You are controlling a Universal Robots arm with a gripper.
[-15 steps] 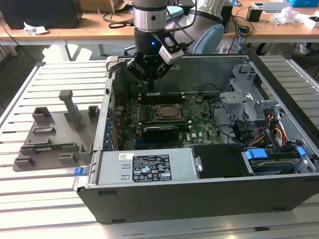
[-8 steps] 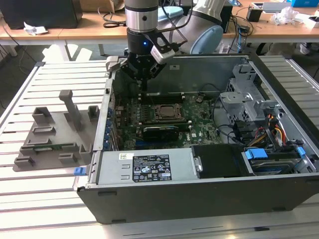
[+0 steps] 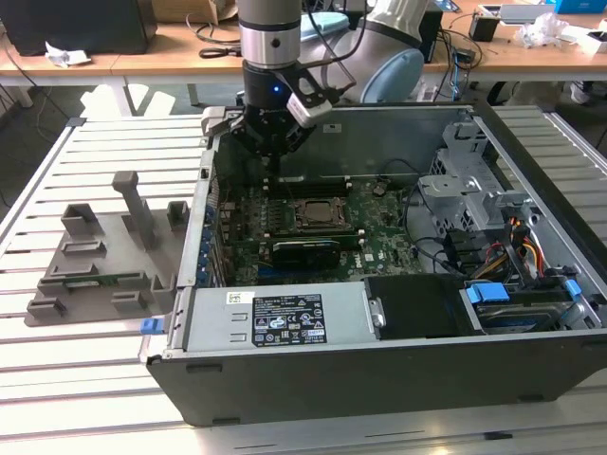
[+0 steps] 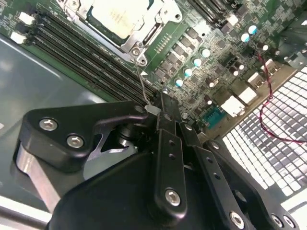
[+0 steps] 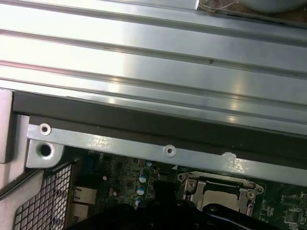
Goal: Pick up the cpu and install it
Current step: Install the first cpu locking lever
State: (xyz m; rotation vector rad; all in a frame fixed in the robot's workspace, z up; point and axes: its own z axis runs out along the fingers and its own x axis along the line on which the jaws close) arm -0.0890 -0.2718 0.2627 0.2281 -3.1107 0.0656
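Gripper (image 4: 165, 112) hung low inside the open grey metal computer case (image 3: 531, 379), its black fingers drawn together with nothing between them, tips just above the thin wire lever of the socket. Silver-grey square cpu (image 4: 122, 14) with its pale metal top plate already lay seated in the metal-framed socket (image 4: 158, 28) on the green motherboard (image 4: 216, 43); I saw the same socket from the exterior view (image 3: 311, 212), near the board's centre.

I judged the chip light, stiff and flat, its metal lid slick. Fragile on the underside, so any hold should be on opposite edges of the rim, never on the face, and kept level.

Around it: long black memory slots (image 4: 81, 52) ran just beside the socket, rows of blue-topped capacitors (image 4: 196, 62) on its other side. A red-and-black wire pair (image 4: 268, 96) trailed over the perforated rear panel. Case wall stood close behind the arm. Grey plastic holder tray (image 3: 104, 256) sat on the slatted desk (image 3: 57, 379) at the exterior view's left, right beside the case.
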